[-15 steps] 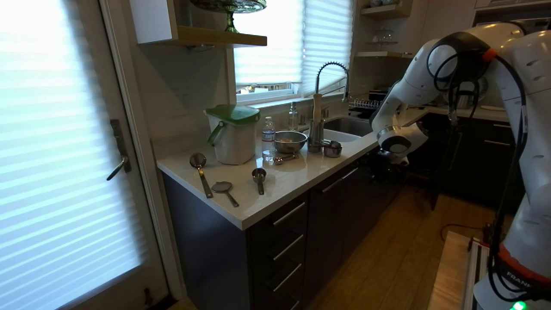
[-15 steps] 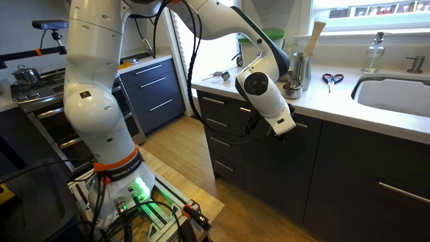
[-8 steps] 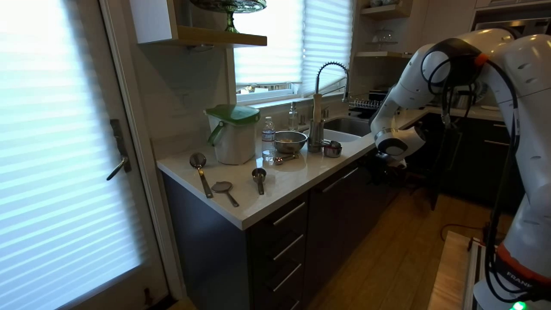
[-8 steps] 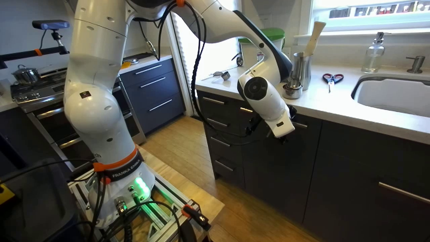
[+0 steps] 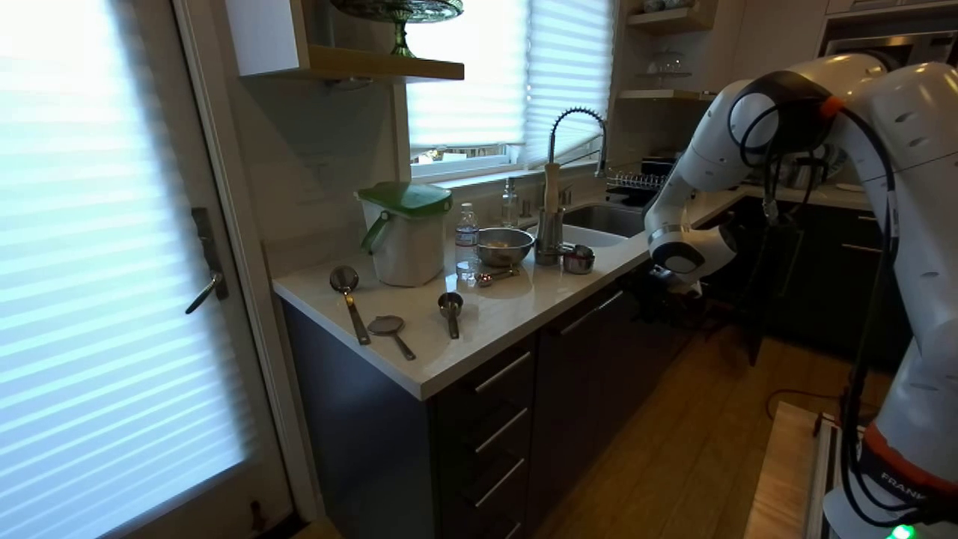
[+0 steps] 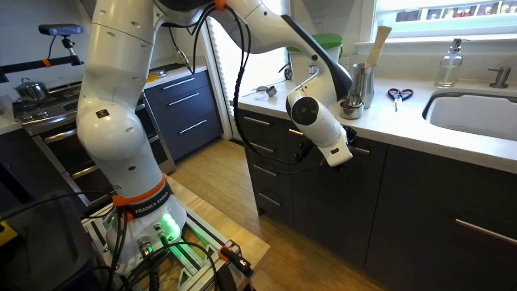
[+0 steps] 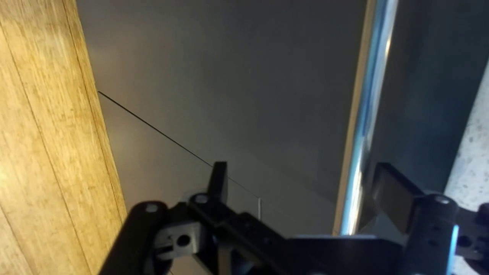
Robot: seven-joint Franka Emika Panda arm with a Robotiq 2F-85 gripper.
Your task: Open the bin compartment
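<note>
The bin compartment is a tall dark cabinet front [image 6: 335, 202] beside a stack of drawers, and it also fills the middle of the wrist view [image 7: 237, 84]. It looks shut, flush with its neighbour. Its long silver bar handle [image 7: 357, 179] runs along the top; parts of it show in both exterior views [image 5: 591, 313] [image 6: 359, 150]. My gripper [image 7: 305, 181] is open, with the handle running between its fingers. The handle lies closer to the right-hand finger [image 7: 397, 198], with a gap to the left-hand finger [image 7: 218, 183]. In both exterior views the fingertips are largely hidden.
The white countertop [image 6: 456, 129] overhangs just above the handle. Measuring cups [image 6: 351, 110] and a utensil holder [image 6: 368, 91] stand near its edge, close to my forearm. Drawers [image 5: 483, 427] with bar handles adjoin the front. A cable [image 6: 242, 137] hangs beside the arm.
The upper arm has lowered and leaned forward, and the hand has shifted slightly down, toward the drawers' side. The cabinet front and handle have not visibly moved.
</note>
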